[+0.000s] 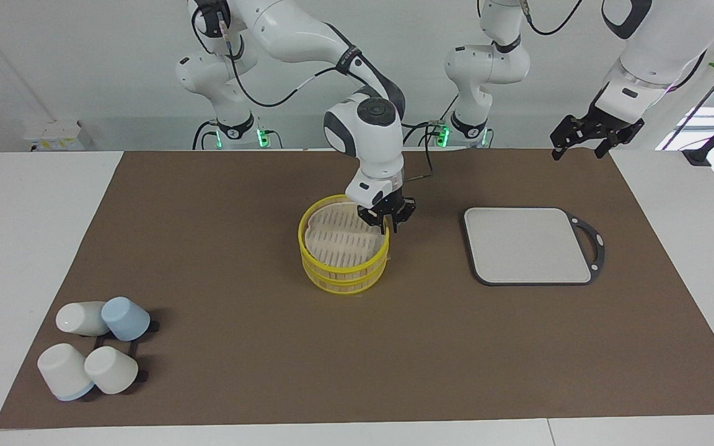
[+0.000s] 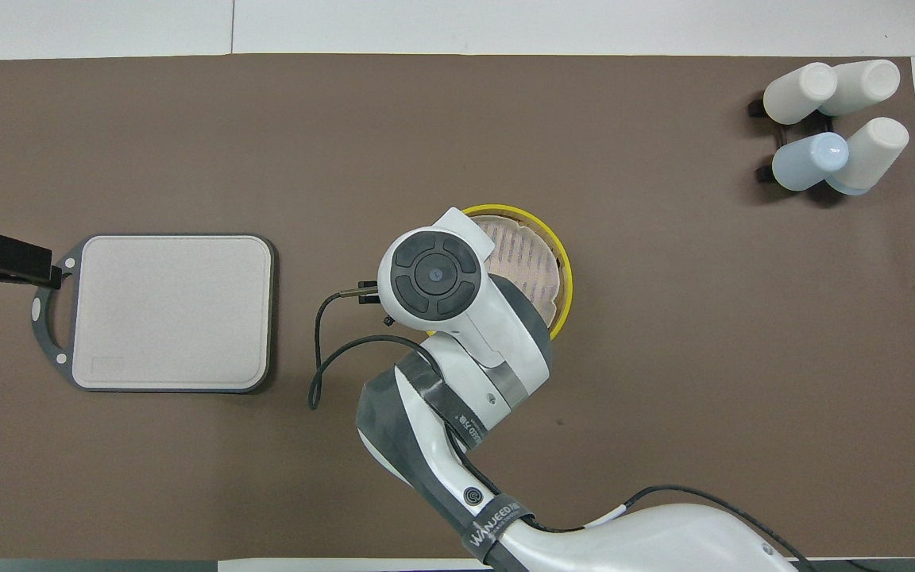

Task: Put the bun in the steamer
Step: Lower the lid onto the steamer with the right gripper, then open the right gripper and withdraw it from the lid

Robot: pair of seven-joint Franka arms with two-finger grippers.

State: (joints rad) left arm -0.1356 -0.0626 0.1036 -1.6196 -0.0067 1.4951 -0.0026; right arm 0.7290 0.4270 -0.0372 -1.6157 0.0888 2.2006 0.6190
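Two yellow-rimmed round baskets stand stacked at the middle of the brown mat. The top tier (image 1: pixel 339 243) is lined with white paper and also shows in the overhead view (image 2: pixel 533 262). The steamer (image 1: pixel 344 280) under it shows only its yellow banded wall; its floor is hidden. My right gripper (image 1: pixel 388 224) is down at the top tier's rim on the side nearest the robots, fingers opening across the rim; the arm hides it in the overhead view. My left gripper (image 1: pixel 582 144) waits open in the air over the table's edge at the left arm's end. The bun is not in view.
A pale cutting board (image 1: pixel 527 244) with a dark frame and handle lies beside the baskets toward the left arm's end; it also shows in the overhead view (image 2: pixel 171 310). Several white and blue cups (image 1: pixel 96 350) stand on a rack at the right arm's end, farther from the robots.
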